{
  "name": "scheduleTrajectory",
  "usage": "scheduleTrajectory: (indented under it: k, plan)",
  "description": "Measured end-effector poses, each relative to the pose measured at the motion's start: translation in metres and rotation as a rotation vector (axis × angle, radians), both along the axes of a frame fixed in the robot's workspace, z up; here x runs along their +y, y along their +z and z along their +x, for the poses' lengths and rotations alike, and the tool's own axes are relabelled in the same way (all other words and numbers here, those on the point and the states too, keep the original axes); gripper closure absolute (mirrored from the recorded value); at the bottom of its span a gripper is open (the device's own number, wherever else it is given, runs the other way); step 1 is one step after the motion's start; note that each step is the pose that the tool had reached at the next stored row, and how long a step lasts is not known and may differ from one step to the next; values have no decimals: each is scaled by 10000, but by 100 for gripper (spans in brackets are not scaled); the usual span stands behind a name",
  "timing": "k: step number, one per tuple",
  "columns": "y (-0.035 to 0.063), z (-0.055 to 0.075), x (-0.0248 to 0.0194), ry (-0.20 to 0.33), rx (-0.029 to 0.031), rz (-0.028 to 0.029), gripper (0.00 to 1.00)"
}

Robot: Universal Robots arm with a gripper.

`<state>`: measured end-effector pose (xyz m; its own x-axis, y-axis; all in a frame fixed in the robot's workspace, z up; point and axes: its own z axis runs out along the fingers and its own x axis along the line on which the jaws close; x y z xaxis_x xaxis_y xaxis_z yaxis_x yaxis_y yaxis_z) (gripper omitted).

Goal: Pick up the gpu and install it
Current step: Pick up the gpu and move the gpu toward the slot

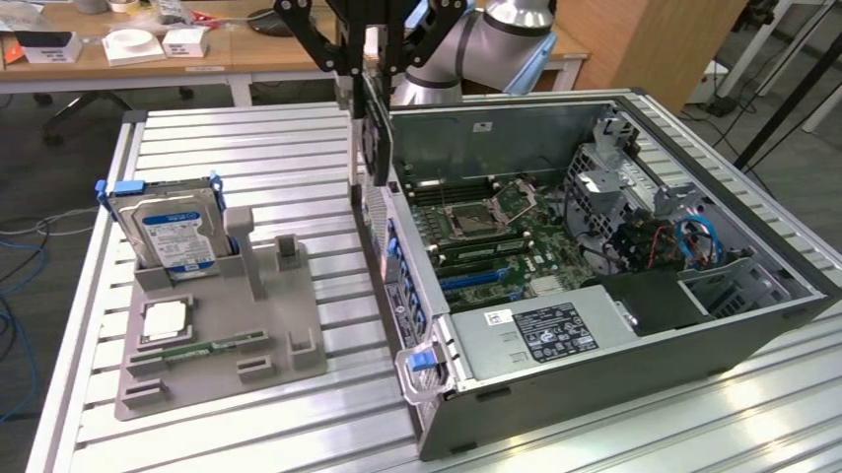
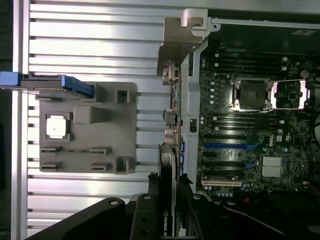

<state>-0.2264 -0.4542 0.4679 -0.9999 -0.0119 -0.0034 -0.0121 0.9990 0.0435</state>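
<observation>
Clamped in the claw (image 2: 168,210), the gpu (image 2: 167,167) hangs edge-on, long axis about level, above the rear wall of the computer case (image 1: 605,394); the motherboard (image 2: 240,130) slots lie just beside it, inside.

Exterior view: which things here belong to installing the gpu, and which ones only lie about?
For the job:
- gripper, shut on the gpu
- open computer case
- motherboard

Lying about:
- hard drive
- processor chip
- memory stick
- grey holder carrying these three
</observation>
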Motion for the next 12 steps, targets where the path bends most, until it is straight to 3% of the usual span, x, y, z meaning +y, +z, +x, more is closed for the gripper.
scheduleTrajectory:
  k: [12]
  plan:
    - [0,109,0,0,0,1,74]
